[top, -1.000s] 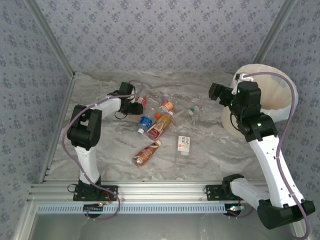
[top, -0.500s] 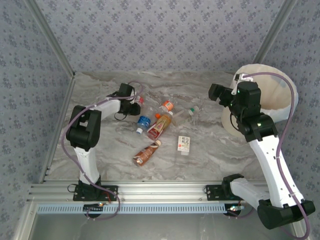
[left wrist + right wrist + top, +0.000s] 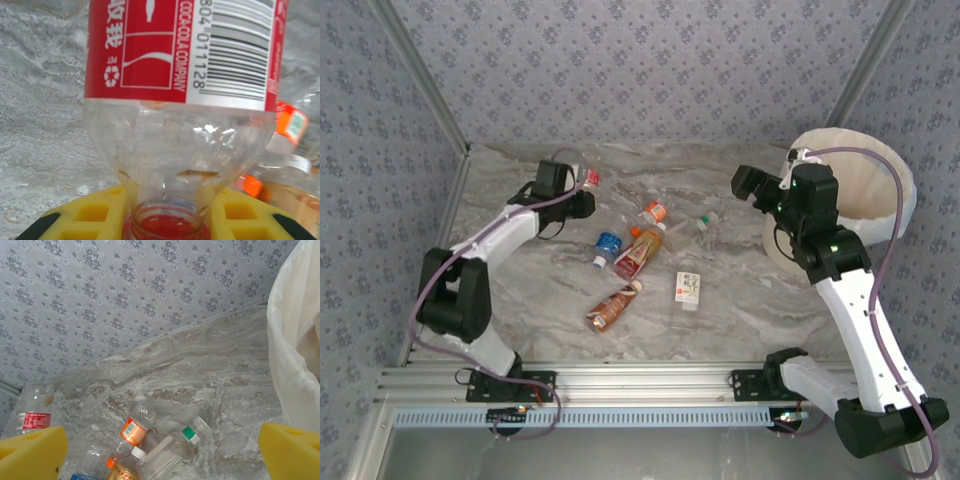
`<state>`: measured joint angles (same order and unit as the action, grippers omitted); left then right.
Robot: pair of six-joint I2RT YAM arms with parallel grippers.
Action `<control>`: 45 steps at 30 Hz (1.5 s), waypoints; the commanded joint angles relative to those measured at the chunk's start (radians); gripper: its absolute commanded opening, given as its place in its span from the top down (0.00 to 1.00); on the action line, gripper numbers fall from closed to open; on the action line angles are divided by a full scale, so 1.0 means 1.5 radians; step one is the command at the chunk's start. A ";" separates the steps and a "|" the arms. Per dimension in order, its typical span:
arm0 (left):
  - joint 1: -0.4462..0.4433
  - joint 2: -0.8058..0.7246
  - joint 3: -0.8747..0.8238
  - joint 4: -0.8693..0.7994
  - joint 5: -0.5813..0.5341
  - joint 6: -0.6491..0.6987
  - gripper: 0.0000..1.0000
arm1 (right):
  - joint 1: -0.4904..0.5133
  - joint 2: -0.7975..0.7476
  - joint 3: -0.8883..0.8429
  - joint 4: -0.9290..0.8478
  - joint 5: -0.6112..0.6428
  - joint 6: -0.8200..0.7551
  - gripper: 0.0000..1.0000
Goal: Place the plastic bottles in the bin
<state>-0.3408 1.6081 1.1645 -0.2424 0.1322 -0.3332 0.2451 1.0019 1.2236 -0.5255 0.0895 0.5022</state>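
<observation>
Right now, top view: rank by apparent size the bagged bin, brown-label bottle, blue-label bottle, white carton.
1. Round cream-bagged bin, by far.
2. Brown-labelled plastic bottle.
3. Blue-labelled plastic bottle and small white carton look alike; not ranking them.

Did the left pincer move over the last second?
Yes. The left pincer, shut on the red-labelled bottle, has drawn toward the far left of the table, away from the blue-labelled bottle, which lies unmoved.
</observation>
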 commanded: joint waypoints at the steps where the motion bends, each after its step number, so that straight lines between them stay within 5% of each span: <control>1: -0.014 -0.065 -0.032 0.053 0.055 -0.031 1.00 | 0.005 0.005 0.009 0.013 -0.009 0.035 0.00; 9: -0.038 -0.183 -0.093 0.125 0.172 -0.028 1.00 | 0.017 0.031 0.003 0.063 -0.080 0.043 0.00; 20: -0.079 -0.193 -0.092 0.186 0.307 -0.034 1.00 | 0.050 0.094 -0.008 0.196 -0.267 0.159 0.00; 35: -0.139 -0.155 -0.058 0.224 0.346 -0.040 1.00 | 0.148 0.244 0.018 0.417 -0.351 0.232 0.00; 45: -0.167 -0.129 -0.022 0.187 0.352 -0.012 1.00 | 0.171 0.280 0.044 0.387 -0.338 0.183 0.06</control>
<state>-0.5819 1.4036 1.0813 0.0456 0.6361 -0.3786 0.4965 1.4143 1.2503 0.0570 -0.4088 0.8135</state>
